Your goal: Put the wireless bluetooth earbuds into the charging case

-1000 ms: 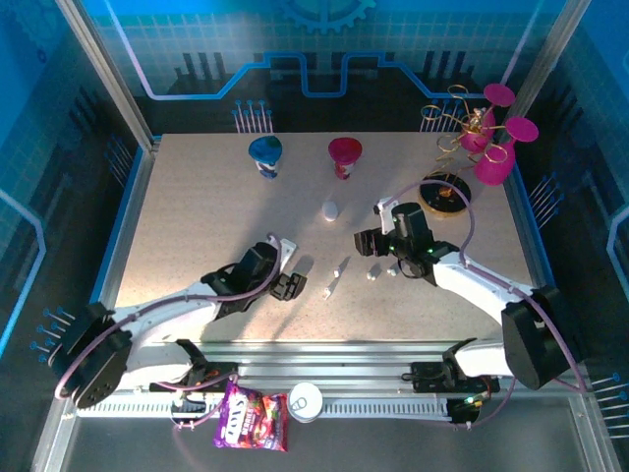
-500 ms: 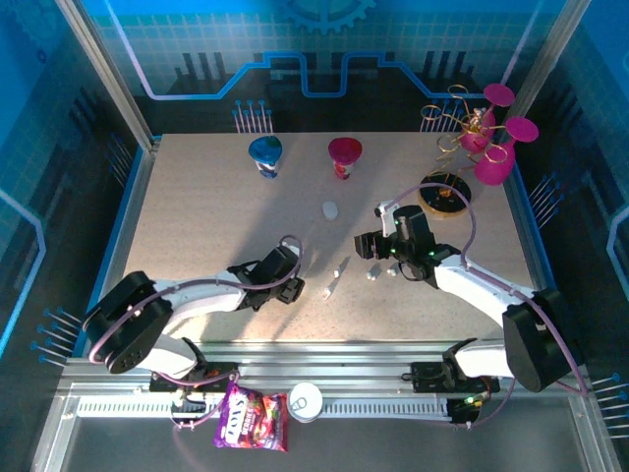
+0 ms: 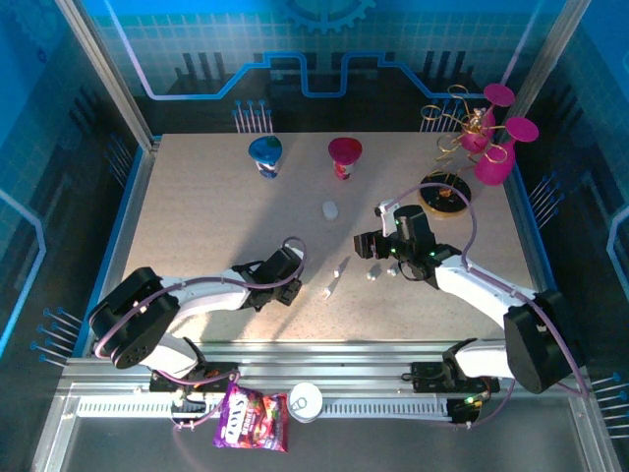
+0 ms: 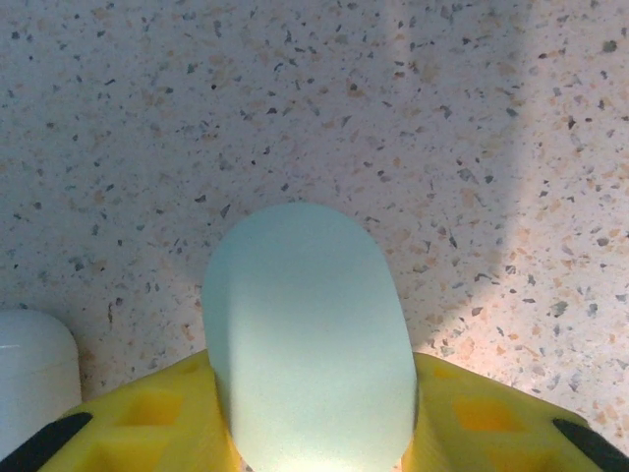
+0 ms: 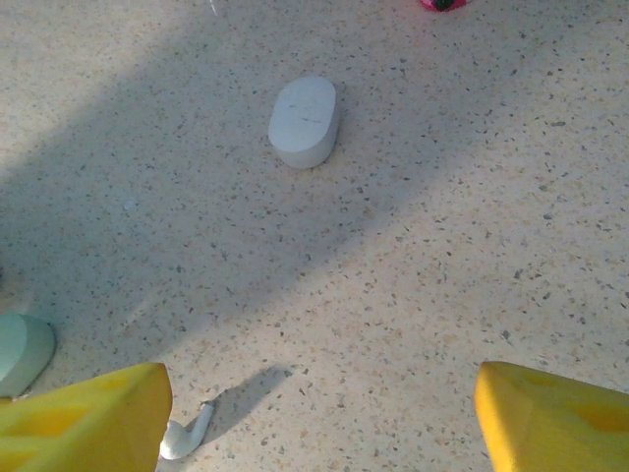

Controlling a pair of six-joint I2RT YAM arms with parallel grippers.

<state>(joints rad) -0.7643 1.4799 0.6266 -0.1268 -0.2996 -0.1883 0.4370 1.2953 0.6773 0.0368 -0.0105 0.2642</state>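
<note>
Between the left jaws, newly closed, sits a mint case.

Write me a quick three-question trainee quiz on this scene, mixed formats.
1. True or false: the right gripper is open.
2. What does the left gripper hold? A) a pen B) the mint case C) nothing
3. Fill in: the white case lies on the table with its lid ___.
Key: 1 true; 2 B; 3 closed.
</note>
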